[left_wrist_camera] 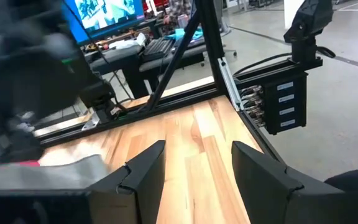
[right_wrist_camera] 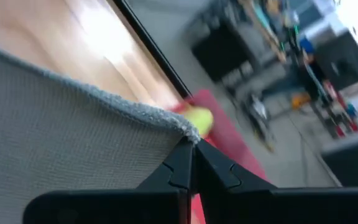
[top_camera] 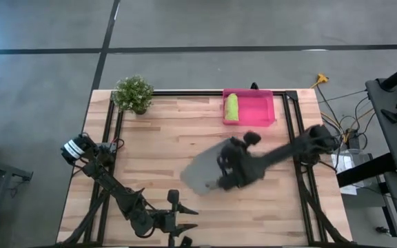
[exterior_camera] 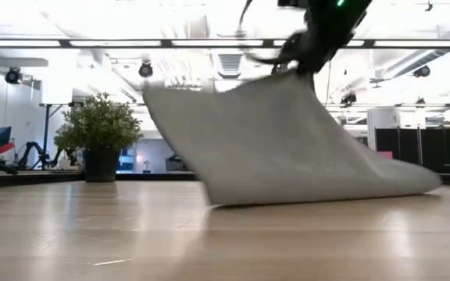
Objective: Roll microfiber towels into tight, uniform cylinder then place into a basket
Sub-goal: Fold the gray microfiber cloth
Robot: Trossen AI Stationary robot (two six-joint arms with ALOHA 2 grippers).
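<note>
So my left tool [top_camera: 178, 231] is parked at the near edge of the surface [top_camera: 164, 145] with its fingers spread and nothing between them, well away from the action. It's just waiting.

The right tool [right_wrist_camera: 190, 163] is doing the work: fingers pressed together, pinching one corner of the grey towel [top_camera: 202, 172]. From the low view that corner is lifted high off the wood while the opposite edge drags on the surface, so the cloth hangs as a slanted sheet below the tool. I'd say I'm on the lay-out step for towel two, not rolling yet.

Past the right tool, further back, the pink basket [top_camera: 262, 110] sits with the lime green towel [top_camera: 231, 107] already rolled inside, against one end. The potted plant [top_camera: 134, 93] is off at the far corner, well clear.

Next move as I see it: lower and drag so the grey one lies flat without folds, then let go and start rolling from one edge. Creases now would probably ruin a tight roll.
</note>
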